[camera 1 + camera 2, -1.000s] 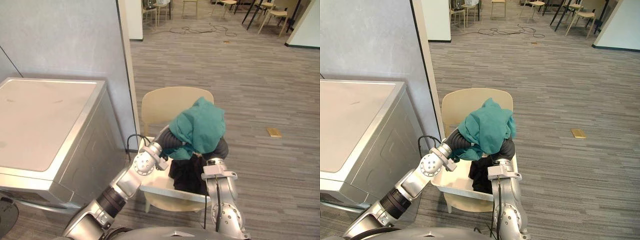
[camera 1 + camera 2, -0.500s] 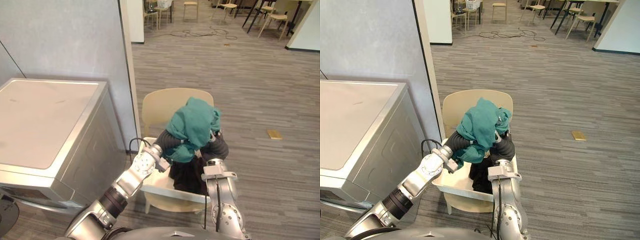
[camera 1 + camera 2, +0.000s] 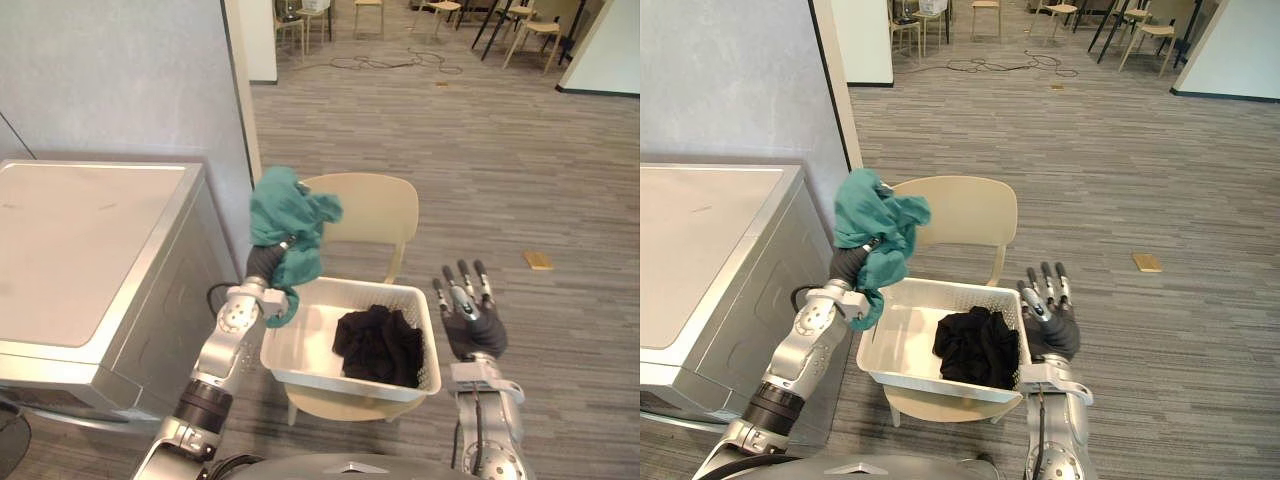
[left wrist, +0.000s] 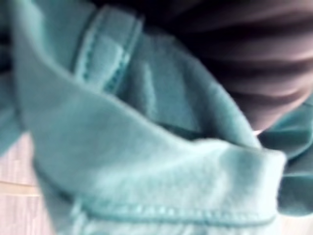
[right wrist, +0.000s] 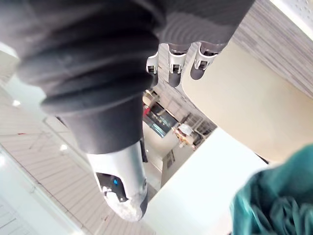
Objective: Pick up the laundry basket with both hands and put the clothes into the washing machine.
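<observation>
teal garment (image 3: 285, 215) now up over left hand (image 3: 263, 267), grip cannot tell; right hand (image 3: 470, 320) released, fingers straight, beside basket (image 3: 298, 345).

Left hand (image 3: 262, 264) — largely buried in the teal garment (image 3: 285, 215), its grasp not to be made out. Washing machine (image 3: 90, 250) — cut off at the left. Chair (image 3: 370, 210) seat concealed beneath the laundry basket (image 3: 300, 348). Far chairs (image 3: 530, 28) cut off above.

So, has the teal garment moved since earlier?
Yes: the teal garment went left, from over the basket to the left edge of the chair, nearer the washing machine.
</observation>
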Robot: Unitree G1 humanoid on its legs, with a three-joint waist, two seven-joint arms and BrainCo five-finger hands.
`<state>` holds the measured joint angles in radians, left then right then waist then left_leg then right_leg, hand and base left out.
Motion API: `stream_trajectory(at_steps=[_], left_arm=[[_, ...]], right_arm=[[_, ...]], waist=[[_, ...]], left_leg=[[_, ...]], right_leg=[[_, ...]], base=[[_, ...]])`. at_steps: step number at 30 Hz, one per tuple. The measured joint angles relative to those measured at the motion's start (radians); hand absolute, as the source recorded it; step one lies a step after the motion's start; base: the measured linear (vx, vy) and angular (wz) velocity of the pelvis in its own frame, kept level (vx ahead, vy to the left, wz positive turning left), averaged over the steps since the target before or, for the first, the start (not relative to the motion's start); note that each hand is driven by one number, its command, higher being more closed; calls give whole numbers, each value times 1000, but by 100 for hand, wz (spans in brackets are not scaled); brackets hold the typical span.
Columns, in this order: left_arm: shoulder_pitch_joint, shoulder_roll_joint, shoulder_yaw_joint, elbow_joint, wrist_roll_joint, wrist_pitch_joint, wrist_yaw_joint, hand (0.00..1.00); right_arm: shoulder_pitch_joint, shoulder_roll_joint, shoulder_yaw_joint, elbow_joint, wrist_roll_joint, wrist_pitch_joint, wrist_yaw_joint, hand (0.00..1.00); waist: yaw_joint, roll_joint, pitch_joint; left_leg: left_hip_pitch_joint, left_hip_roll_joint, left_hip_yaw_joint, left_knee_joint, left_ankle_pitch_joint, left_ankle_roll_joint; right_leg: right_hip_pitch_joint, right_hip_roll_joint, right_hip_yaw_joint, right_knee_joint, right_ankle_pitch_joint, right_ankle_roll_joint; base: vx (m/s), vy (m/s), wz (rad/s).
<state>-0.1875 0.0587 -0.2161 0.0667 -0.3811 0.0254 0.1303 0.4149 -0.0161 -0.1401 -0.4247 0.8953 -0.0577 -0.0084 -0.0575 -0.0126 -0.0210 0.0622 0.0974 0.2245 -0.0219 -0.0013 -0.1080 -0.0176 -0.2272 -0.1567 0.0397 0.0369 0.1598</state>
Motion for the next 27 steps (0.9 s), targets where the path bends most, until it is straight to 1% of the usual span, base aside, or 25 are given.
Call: stream_trajectory(at_steps=[1,3,5,7,11,14,16,19,20,23,24,26,27], left_arm=[[7,1,18,-19,-11,0,2,100],[33,-1,87,-97,-41,-2,18,100],[51,0,134,-148,-70,-7,25,100],[74,0,176,-205,-92,-21,40,100],[124,0,243,-319,-144,-40,40,100],[178,-1,299,-400,-173,-58,37,100],[249,-2,374,-474,-202,-80,30,100],[320,-11,474,-534,-226,-100,28,100],[352,-25,534,-556,-231,-109,27,100],[448,-52,685,-611,-236,-137,29,100],[473,-57,748,-619,-234,-158,32,100],[497,-71,825,-631,-232,-180,40,100],[519,-97,878,-639,-228,-207,50,100]], right_arm=[[0,6,-16,8,0,0,-2,0],[11,20,-73,20,-1,1,-26,0],[13,35,-115,20,-2,0,-29,0],[12,54,-153,29,-4,-3,-39,0],[6,58,-189,128,-34,-4,-49,0],[2,74,-208,186,-37,-2,-60,0],[6,95,-230,231,-36,1,-60,0],[8,100,-247,289,-36,11,-59,0],[15,103,-268,316,-36,19,-58,0],[39,109,-353,366,-26,19,-63,0],[54,115,-396,378,-16,16,-69,0],[65,115,-451,399,8,7,-70,0],[72,115,-501,433,12,-7,-81,0]], waist=[[-1,0,0],[-5,0,0],[-6,0,0],[-7,1,0],[-5,4,-2],[-3,9,-4],[-1,15,-8],[4,17,-8],[13,18,-7],[30,25,-10],[37,29,-16],[43,29,-20],[55,29,-26]], left_leg=[[0,1,3,0,0,0],[3,2,11,0,-2,-1],[8,3,18,0,-5,-2],[10,3,20,1,-7,-2],[12,3,20,1,-7,-2],[23,4,19,1,-11,-4],[25,6,20,1,-12,-4],[28,8,18,1,-12,-4],[29,10,17,1,-13,-5],[46,16,14,3,-25,-2],[46,19,4,3,-26,-3],[47,24,-6,4,-25,-5],[48,28,-14,5,-25,-7]], right_leg=[[-2,1,3,0,1,-1],[-3,3,10,-5,5,-1],[0,4,15,-9,8,-2],[1,5,16,-10,8,-3],[4,5,16,-11,9,-3],[18,6,14,-15,8,-3],[20,6,14,-15,8,-3],[26,7,10,-15,7,-4],[33,8,6,-14,5,-7],[60,8,-15,-6,-15,-14],[63,8,-26,7,-26,-13],[72,8,-48,17,-38,-11],[80,10,-60,19,-45,-11]], base=[[-7,-8,-14],[-7,-8,-11],[-9,-5,-9],[-7,-3,-3],[0,0,0],[0,0,0],[0,0,0],[-7,-5,2],[-39,-14,7],[-23,-17,14],[12,-32,25],[25,-36,28],[29,-44,31]])
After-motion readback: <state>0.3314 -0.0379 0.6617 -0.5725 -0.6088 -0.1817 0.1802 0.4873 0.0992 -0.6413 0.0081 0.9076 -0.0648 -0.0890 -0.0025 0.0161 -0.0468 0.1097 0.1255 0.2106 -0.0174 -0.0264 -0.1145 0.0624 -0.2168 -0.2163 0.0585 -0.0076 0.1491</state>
